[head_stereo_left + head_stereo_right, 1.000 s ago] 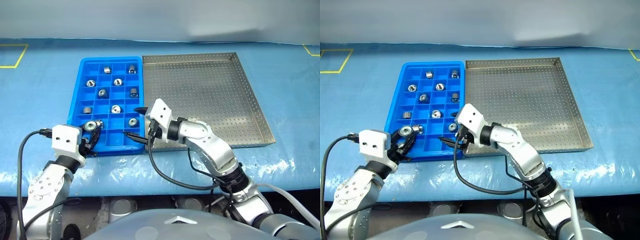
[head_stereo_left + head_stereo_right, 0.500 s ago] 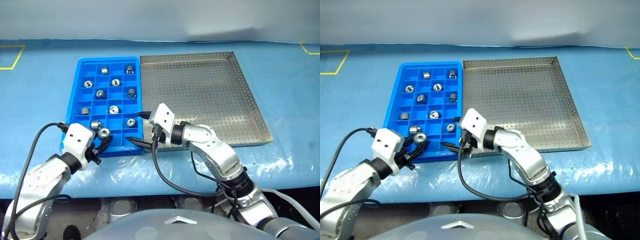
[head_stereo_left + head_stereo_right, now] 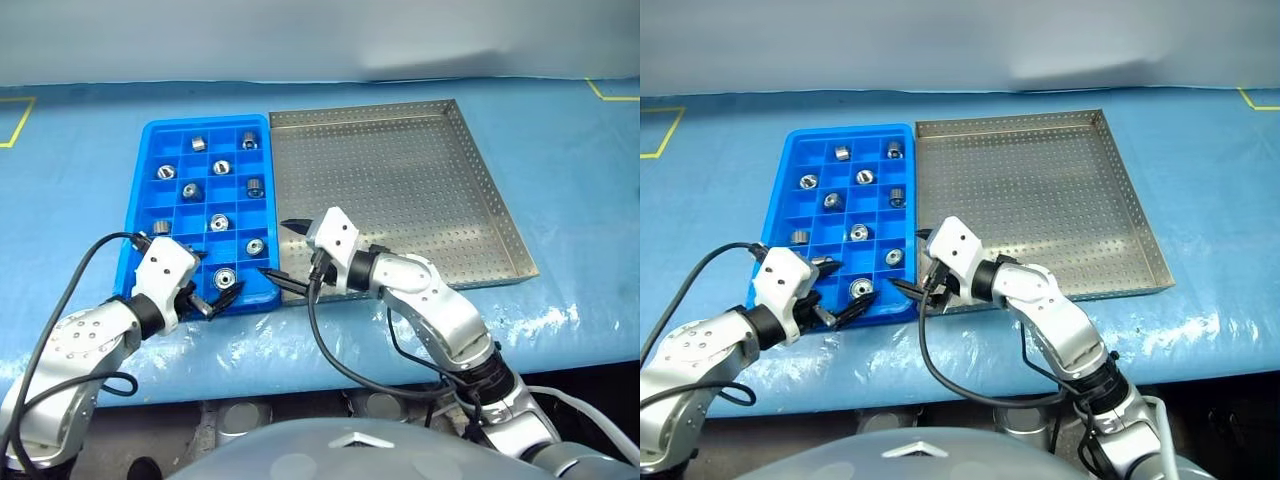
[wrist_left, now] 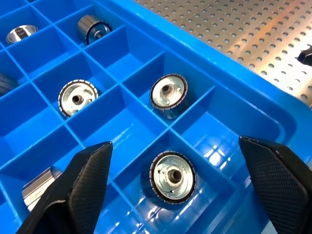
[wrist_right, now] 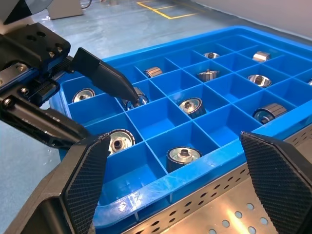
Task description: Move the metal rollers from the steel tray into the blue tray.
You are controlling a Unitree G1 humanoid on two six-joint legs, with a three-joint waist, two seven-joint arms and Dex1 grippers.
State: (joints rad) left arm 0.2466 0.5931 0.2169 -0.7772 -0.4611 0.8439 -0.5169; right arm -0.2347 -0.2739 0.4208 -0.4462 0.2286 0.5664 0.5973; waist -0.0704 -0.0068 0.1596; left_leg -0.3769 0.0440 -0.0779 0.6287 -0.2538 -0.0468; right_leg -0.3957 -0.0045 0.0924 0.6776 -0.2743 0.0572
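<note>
The blue tray holds several metal rollers, one to a compartment. Right of it lies the steel tray; its perforated floor is bare. My left gripper is open over the blue tray's near row. One roller lies flat in the compartment between its fingers, free of both. My right gripper stands open and empty over the seam between the two trays, at their near end, pointing towards the left gripper.
Both trays sit side by side on a table under a blue cover. Yellow tape marks lie at the far corners. A black cable loops from my right wrist past the table's front edge.
My left gripper has opened and let go of the roller, which now lies in a near-row compartment. The right gripper has stayed open but moved a little to the right. The camera has shifted.
</note>
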